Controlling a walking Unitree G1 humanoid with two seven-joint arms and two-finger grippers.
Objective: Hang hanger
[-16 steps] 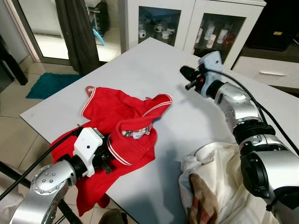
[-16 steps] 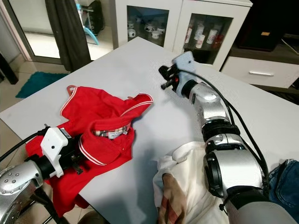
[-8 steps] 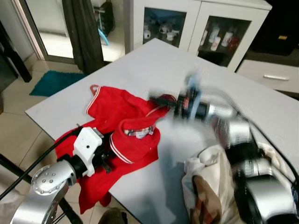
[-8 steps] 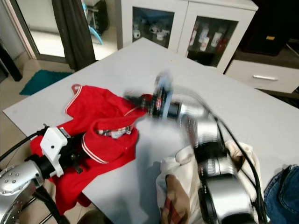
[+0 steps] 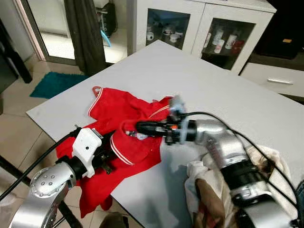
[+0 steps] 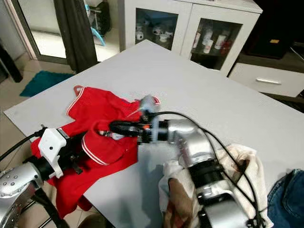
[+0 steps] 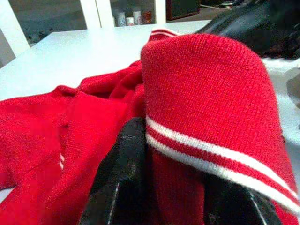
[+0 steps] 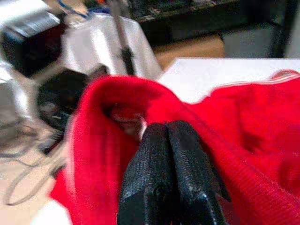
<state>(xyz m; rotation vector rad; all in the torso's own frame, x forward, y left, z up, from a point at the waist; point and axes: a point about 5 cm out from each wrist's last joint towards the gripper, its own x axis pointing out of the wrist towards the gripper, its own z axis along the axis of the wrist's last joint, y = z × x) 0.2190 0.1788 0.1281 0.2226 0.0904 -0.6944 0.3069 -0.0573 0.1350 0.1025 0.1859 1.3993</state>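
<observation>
A red polo shirt (image 5: 114,111) with white-striped trim lies crumpled on the white table (image 5: 190,80), partly hanging over the near left edge. My left gripper (image 5: 108,151) is shut on the shirt's collar (image 7: 206,89), which stands lifted between its black fingers (image 7: 126,159). My right gripper (image 5: 140,127) reaches leftward across the shirt, with its tip at the collar opening (image 8: 117,112). In the right wrist view its two fingers (image 8: 171,173) press together with nothing between them. I see no hanger.
A cream and tan cloth pile (image 5: 223,190) lies at the near right of the table, and blue jeans (image 6: 289,199) lie to the right of it. A white glass-door cabinet (image 5: 190,23) stands behind. A dark curtain (image 5: 88,33) and a teal mat (image 5: 54,83) are at the left.
My right arm swung from the far middle of the table down and left to the shirt's collar. The left gripper kept its hold on the collar.
</observation>
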